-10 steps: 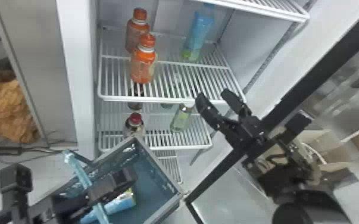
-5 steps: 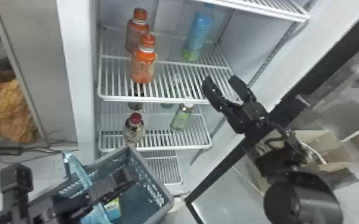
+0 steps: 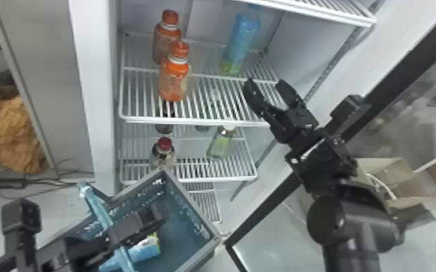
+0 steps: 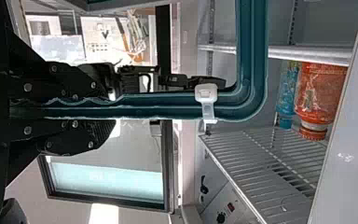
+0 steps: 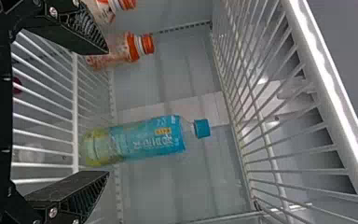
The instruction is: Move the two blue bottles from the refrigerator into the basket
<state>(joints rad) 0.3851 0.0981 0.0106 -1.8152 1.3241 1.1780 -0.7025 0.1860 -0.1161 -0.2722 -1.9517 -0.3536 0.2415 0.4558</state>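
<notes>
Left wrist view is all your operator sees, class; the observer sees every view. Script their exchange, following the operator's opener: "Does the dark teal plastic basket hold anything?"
Observer: Yes, a blue plastic bottle lies in the basket.
Operator: Is the black right gripper holding anything?
Observer: No, its fingers are apart with nothing between them.
Operator: What stands on the white wire shelf below the orange-capped bottles?
Observer: At least a red-capped dark bottle and a pale green one.
</notes>
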